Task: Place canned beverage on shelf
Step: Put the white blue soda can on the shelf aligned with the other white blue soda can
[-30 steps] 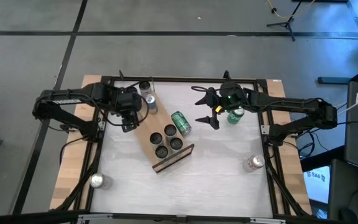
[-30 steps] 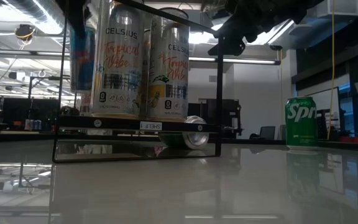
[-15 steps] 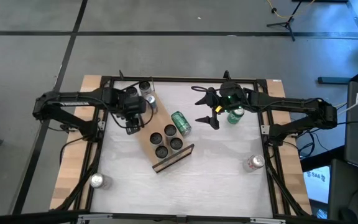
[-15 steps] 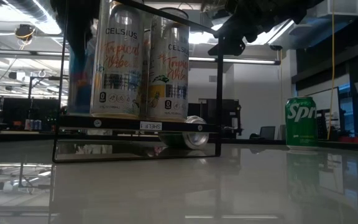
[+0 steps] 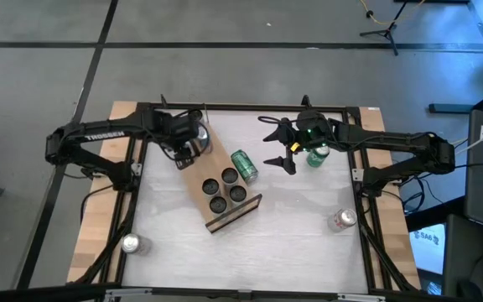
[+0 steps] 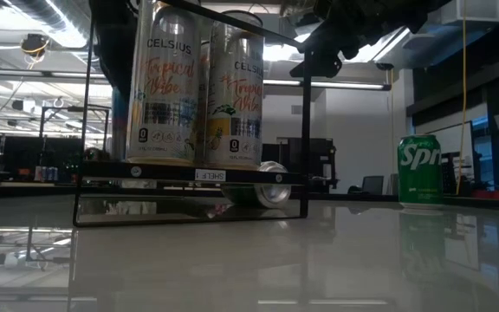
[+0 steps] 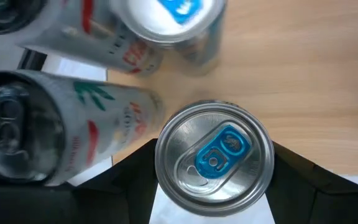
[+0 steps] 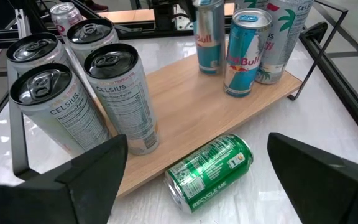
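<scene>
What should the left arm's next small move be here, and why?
Probably lower the can straight down onto the board. The left gripper holds a blue-tabbed can upright over bare wood of the shelf, near the Red Bull can at its far end. Whether its base touches the board cannot be told. The right gripper waits open near the lying green can.

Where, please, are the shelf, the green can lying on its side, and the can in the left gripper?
shelf [image 8: 185,106]: right wrist view, bare wood.
green can [image 8: 209,171]: right wrist view, its side.
blue-tabbed can [image 7: 214,160]: left wrist view, its lid.
</scene>
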Robot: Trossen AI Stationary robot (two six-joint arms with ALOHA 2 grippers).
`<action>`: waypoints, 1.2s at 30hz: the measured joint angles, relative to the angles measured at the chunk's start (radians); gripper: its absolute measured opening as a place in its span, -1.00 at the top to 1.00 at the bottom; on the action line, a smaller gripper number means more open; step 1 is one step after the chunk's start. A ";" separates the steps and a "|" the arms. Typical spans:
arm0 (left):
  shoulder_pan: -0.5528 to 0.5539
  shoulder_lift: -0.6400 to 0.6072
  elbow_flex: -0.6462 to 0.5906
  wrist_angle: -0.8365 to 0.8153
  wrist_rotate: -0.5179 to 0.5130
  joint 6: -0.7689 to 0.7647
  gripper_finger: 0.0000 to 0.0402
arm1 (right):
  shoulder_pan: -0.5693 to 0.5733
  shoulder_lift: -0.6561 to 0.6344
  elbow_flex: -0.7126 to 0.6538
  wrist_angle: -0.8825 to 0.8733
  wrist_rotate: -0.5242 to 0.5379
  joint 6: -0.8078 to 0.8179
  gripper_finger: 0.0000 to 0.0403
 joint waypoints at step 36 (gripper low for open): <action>0.034 0.000 0.000 0.042 -0.002 0.027 -0.10 | 0.000 0.000 0.000 0.000 0.000 0.000 -0.89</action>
